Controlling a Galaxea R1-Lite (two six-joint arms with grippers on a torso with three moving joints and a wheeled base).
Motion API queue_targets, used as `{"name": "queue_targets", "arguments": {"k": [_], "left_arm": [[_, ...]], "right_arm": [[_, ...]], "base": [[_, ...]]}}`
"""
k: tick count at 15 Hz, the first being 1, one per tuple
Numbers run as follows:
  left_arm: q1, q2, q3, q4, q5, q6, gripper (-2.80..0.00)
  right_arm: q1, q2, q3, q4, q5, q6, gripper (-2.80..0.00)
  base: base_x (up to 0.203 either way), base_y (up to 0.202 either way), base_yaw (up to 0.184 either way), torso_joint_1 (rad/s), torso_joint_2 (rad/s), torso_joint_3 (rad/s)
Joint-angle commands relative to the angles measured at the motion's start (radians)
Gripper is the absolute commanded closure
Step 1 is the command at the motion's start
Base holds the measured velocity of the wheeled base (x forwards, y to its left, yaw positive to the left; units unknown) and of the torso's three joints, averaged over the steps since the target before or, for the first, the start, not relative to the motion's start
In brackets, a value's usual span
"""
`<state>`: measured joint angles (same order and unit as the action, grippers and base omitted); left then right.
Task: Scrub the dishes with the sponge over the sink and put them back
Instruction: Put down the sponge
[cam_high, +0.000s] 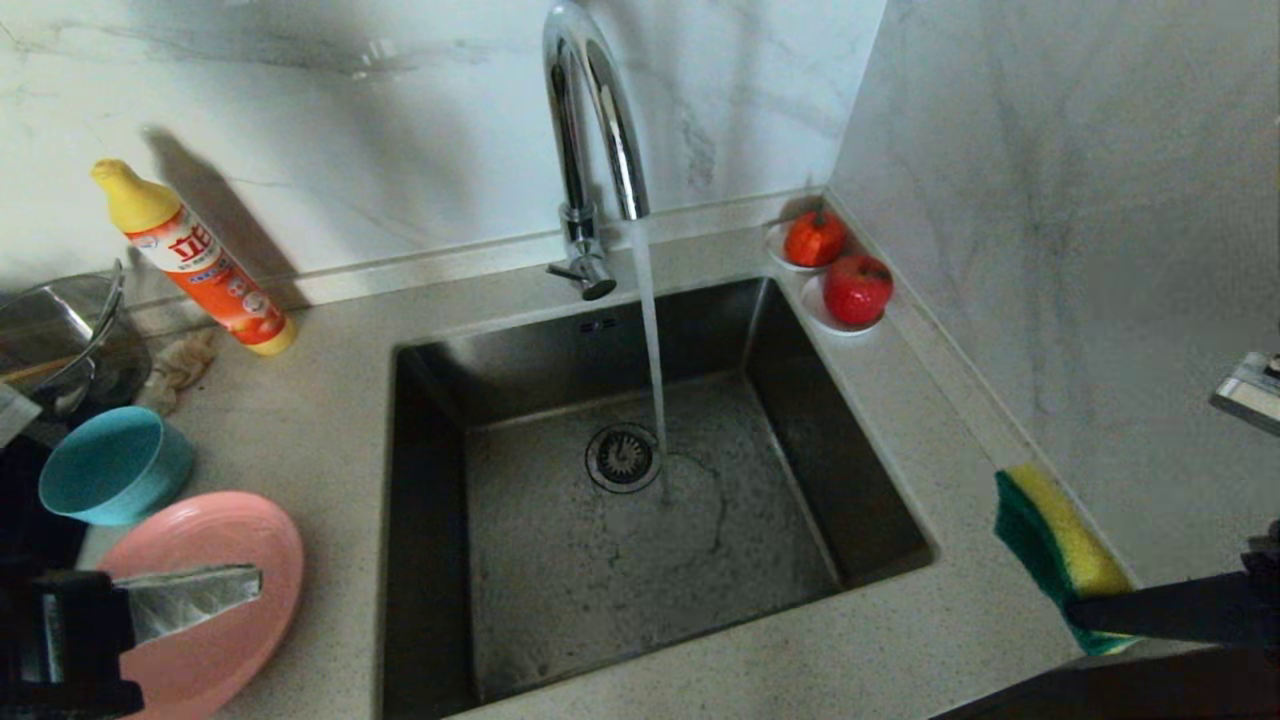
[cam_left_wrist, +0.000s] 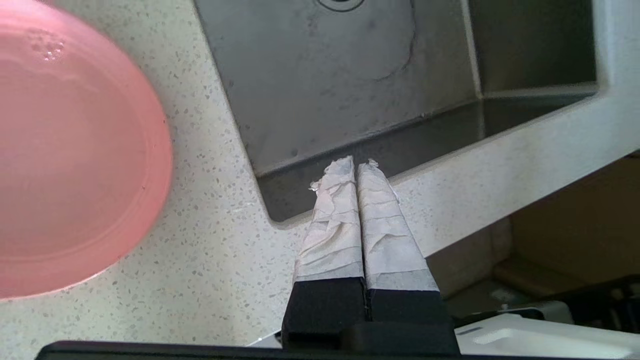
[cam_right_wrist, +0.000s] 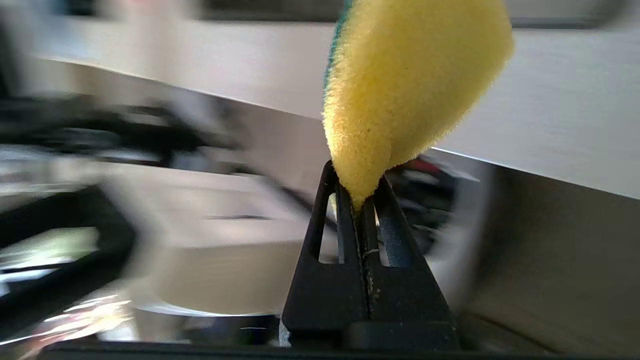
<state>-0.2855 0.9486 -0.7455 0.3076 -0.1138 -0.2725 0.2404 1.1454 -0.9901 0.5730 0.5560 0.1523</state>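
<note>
The pink plate (cam_high: 210, 590) (cam_left_wrist: 70, 160) lies on the counter left of the sink (cam_high: 640, 470) (cam_left_wrist: 350, 75), with the teal bowl (cam_high: 115, 465) just behind it. No spoon shows. My left gripper (cam_high: 250, 583) (cam_left_wrist: 356, 162) hangs over the plate's near part, its taped fingers pressed together and empty. My right gripper (cam_high: 1075, 605) (cam_right_wrist: 357, 197) is at the near right, over the counter, shut on one end of the sponge (cam_high: 1055, 550) (cam_right_wrist: 405, 90), which is yellow with a green scouring layer. Water runs from the tap (cam_high: 590, 130) into the basin beside the drain strainer (cam_high: 622, 457).
An orange detergent bottle (cam_high: 195, 260) leans against the back wall at left, with a beige rag (cam_high: 180, 365) and a metal pot (cam_high: 60, 345) nearby. Two white saucers with red fruit (cam_high: 840, 270) sit at the sink's far right corner. A wall rises along the right.
</note>
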Motion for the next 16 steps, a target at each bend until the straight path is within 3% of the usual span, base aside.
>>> {"name": "queue_targets", "arguments": {"k": [1, 3, 5, 8, 11, 16], "left_arm": [[0.0, -0.024, 0.005, 0.002, -0.001, -0.013, 0.0], [0.001, -0.01, 0.002, -0.005, 0.001, -0.021, 0.0], [0.0, -0.001, -0.002, -0.01, 0.005, -0.02, 0.0], [0.002, 0.001, 0.0, -0.01, 0.006, -0.02, 0.0], [0.003, 0.018, -0.009, -0.01, 0.01, -0.022, 0.0], [0.003, 0.022, -0.049, 0.004, 0.031, -0.022, 0.0]], "right_arm": [[0.001, -0.027, 0.055, 0.005, -0.132, -0.084, 0.0], [0.0, -0.033, 0.107, 0.005, -0.268, -0.183, 0.0], [0.006, -0.029, 0.151, -0.001, -0.382, -0.232, 0.0], [0.0, -0.02, 0.227, -0.014, -0.437, -0.365, 0.0], [0.001, 0.013, 0.28, -0.049, -0.465, -0.403, 0.0], [-0.008, 0.061, 0.357, -0.165, -0.518, -0.543, 0.0]], "base": [[0.0, 0.0, 0.0, 0.0, 0.0, 0.0], [0.0, 0.0, 0.0, 0.0, 0.0, 0.0], [0.0, 0.0, 0.0, 0.0, 0.0, 0.0], [0.0, 0.0, 0.0, 0.0, 0.0, 0.0], [0.0, 0.0, 0.0, 0.0, 0.0, 0.0], [0.0, 0.0, 0.0, 0.0, 0.0, 0.0]]}}
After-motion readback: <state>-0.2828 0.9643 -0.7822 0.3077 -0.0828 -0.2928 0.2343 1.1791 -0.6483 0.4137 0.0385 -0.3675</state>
